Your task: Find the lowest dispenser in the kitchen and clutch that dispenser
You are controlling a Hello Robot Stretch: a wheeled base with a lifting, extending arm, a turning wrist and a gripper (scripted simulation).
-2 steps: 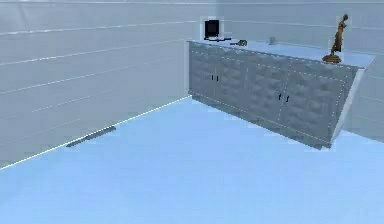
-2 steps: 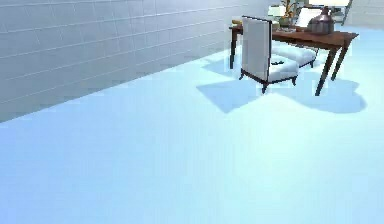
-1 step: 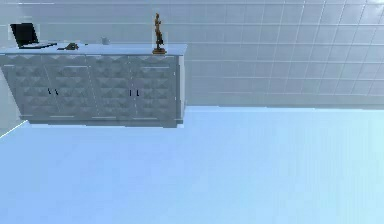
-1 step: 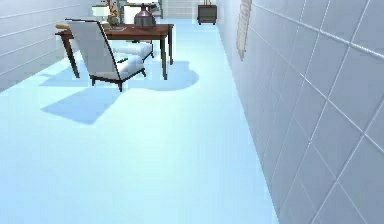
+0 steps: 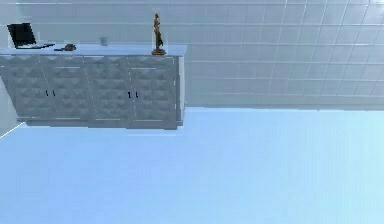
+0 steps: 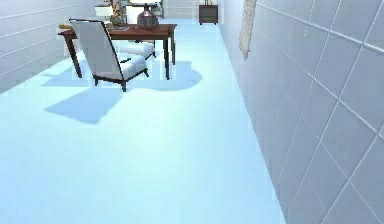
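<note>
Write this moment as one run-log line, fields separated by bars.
stage: search | ahead: grey panelled cabinet, black laptop, bronze statuette | side: brown wooden table, white chair

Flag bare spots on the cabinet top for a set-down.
Best patch: the cabinet top between the small cup and the statuette. A narrower gap lies between the cup and a small dark item. The left end is crowded by the laptop.
</note>
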